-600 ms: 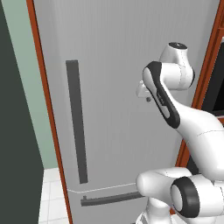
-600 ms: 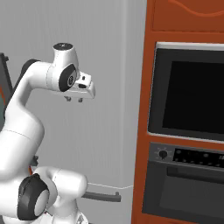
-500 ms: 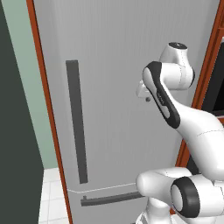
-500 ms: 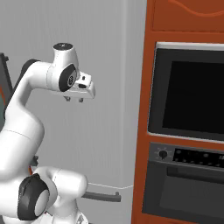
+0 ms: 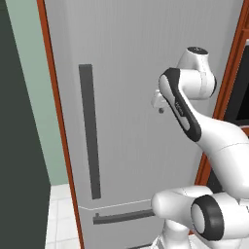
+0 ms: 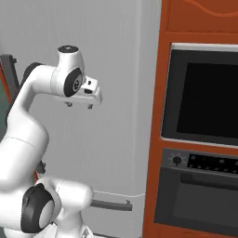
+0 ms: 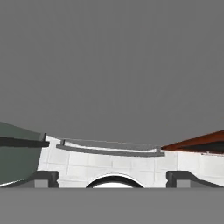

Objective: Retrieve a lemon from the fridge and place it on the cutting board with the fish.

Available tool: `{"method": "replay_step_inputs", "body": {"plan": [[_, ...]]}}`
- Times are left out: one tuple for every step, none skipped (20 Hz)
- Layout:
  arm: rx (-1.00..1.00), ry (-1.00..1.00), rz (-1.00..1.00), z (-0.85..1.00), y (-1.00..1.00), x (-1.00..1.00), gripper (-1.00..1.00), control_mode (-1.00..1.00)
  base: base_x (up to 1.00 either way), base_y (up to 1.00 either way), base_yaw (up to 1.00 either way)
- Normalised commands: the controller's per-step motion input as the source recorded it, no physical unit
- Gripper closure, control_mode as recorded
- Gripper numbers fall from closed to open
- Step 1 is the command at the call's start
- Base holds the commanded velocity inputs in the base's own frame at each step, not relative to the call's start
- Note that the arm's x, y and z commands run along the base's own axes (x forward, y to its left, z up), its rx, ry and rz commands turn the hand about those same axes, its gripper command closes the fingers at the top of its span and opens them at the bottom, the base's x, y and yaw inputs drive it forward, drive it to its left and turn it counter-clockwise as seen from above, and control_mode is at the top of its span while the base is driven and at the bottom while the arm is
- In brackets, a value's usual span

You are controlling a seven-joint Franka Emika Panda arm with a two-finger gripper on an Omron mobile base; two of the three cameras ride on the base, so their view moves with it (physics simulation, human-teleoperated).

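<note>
The white arm's gripper (image 6: 79,105) is hanging with its jaws spread wide and empty, pointing down in front of the closed fridge (image 5: 131,58). The fridge's tall handle (image 5: 90,131) is running vertically, well off to the gripper's left. The lemon is presumably sitting behind that door. Compared with the earlier frames, the base views have shifted slightly.

A pale green wall (image 5: 34,87) stood to the left, with a dark grey-green panel (image 5: 19,160) in front of it. Below lay a white tiled floor (image 5: 61,219). To the right, a red-brown wooden cabinet (image 6: 195,21) framed a black built-in oven (image 6: 204,104) above a dark grey control panel with a knob (image 6: 200,162).
</note>
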Motion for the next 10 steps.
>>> {"method": "replay_step_inputs", "body": {"plan": [[0.00,0.00,0.00,0.00,0.00,0.00,-1.00,1.00,-0.95,0.12,-0.20],[0.00,0.00,0.00,0.00,0.00,0.00,-1.00,1.00,-1.00,0.31,-0.28],[0.00,0.00,0.00,0.00,0.00,0.00,-1.00,1.00,-0.90,0.40,-0.29],[0.00,0.00,0.00,0.00,0.00,0.00,-1.00,1.00,-0.79,0.38,-0.25],[0.00,0.00,0.00,0.00,0.00,0.00,-1.00,1.00,-0.78,0.33,-0.22],[0.00,0.00,0.00,0.00,0.00,0.00,-1.00,1.00,-0.79,0.16,-0.19],[0.00,0.00,0.00,0.00,0.00,0.00,-1.00,1.00,-0.70,0.16,-0.19],[0.00,0.00,0.00,0.00,0.00,0.00,-1.00,1.00,-0.48,0.01,-0.19],[0.00,0.00,0.00,0.00,0.00,0.00,-1.00,1.00,-0.34,0.00,-0.18],[0.00,0.00,0.00,0.00,0.00,0.00,-1.00,1.00,-0.26,0.00,-0.15]]}}
